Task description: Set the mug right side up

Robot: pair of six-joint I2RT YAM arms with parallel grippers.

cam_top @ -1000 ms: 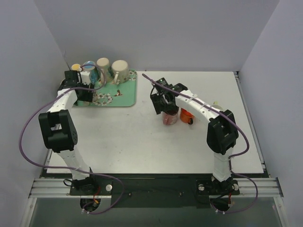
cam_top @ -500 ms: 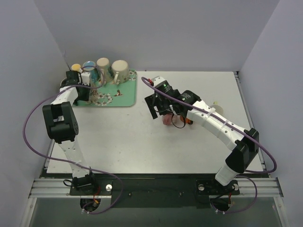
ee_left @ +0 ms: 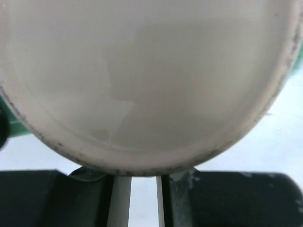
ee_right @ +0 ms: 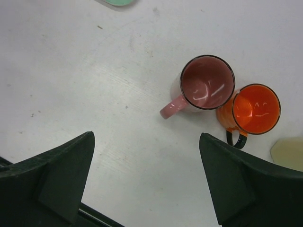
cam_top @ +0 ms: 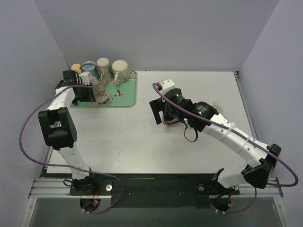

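At the table's point(cam_top: 142, 142) far left corner, the left claw point(ee_left: 137, 189) hangs over a green tray point(cam_top: 125, 97). Its fingers point(ee_left: 213, 198) stand only narrowly apart. The mug point(ee_left: 151, 71) sits directly ahead of them, its pale, speckled rim filling the wrist view. The claw appears clenched on the mug's handle, though the contact itself is hidden. Seen from overhead, the mug is a flowered one, tilted at the claw's tip above the tray's near part. Two cream mugs point(cam_top: 120, 71) stand beyond the claw at the tray's back.

Right claw point(ee_right: 146, 137): released, fingers point(ee_right: 61, 179) spread wide, grasping nothing, above bare table. A pink mug point(ee_right: 207, 82) and an orange mug point(ee_right: 255, 109) stand upright and touching, ahead of this claw and to its right.
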